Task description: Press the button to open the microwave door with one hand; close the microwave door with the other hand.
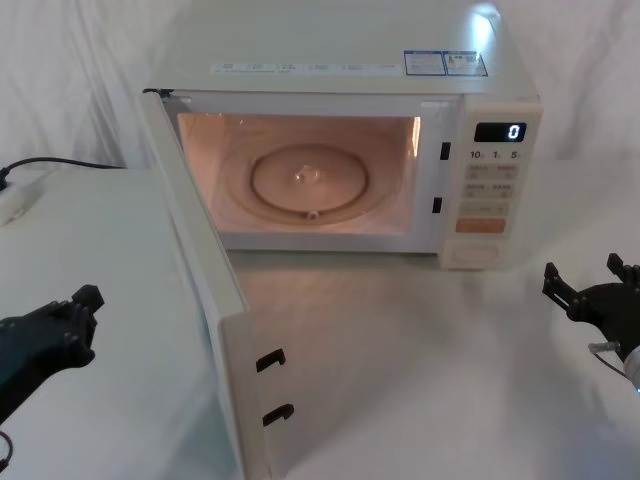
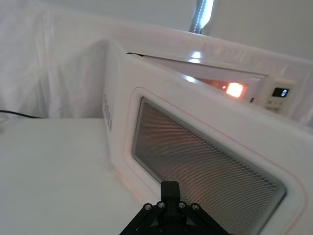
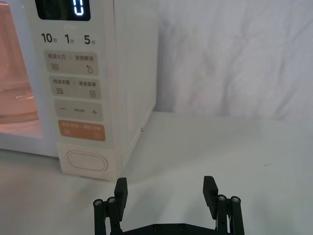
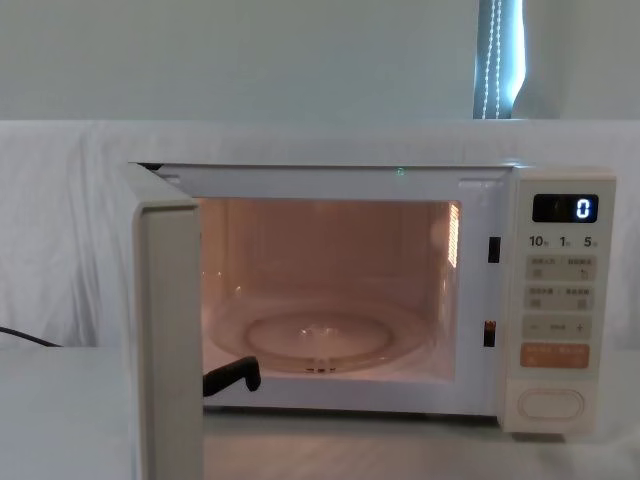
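Microwave door (image 1: 215, 330) stands open over white table (image 1: 420, 370).

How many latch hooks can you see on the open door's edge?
2. Both sit on the microwave door free edge, one above the other: upper hook, lower hook. No others show; the view crops the door's bottom.

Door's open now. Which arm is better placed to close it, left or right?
Left, probably. The cream microwave door with mesh window swings out toward the robot's left, and the black left gripper sits on its outer side, facing the mesh window. The black right gripper, open, is off by the wide cream button.
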